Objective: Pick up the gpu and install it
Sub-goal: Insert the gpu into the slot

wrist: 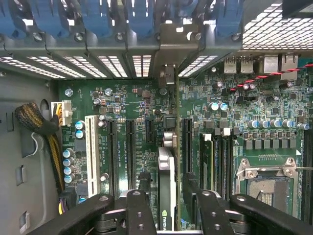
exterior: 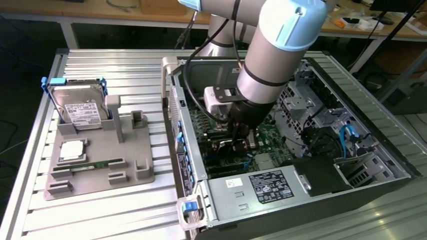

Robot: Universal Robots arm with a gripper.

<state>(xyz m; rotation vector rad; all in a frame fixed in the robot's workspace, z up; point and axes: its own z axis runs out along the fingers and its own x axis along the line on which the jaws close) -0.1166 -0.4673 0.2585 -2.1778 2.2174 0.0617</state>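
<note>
The black gripper (wrist: 166, 182) is about to pinch the thin, metal-edged black gpu (wrist: 167, 205), likely light, stiff and fragile, by its flat sides above the green motherboard (wrist: 122, 105).

gpu (wrist: 167, 196) cut off by edge, arm (exterior: 280, 50) cropped

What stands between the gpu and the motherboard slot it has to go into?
Nothing visible does. In the wrist view the gpu stands edge-on at the pincer, right over the motherboard, among its black expansion slots; no cable or other card crosses there. The sleeved cable bundle lies off beside the board.
</note>
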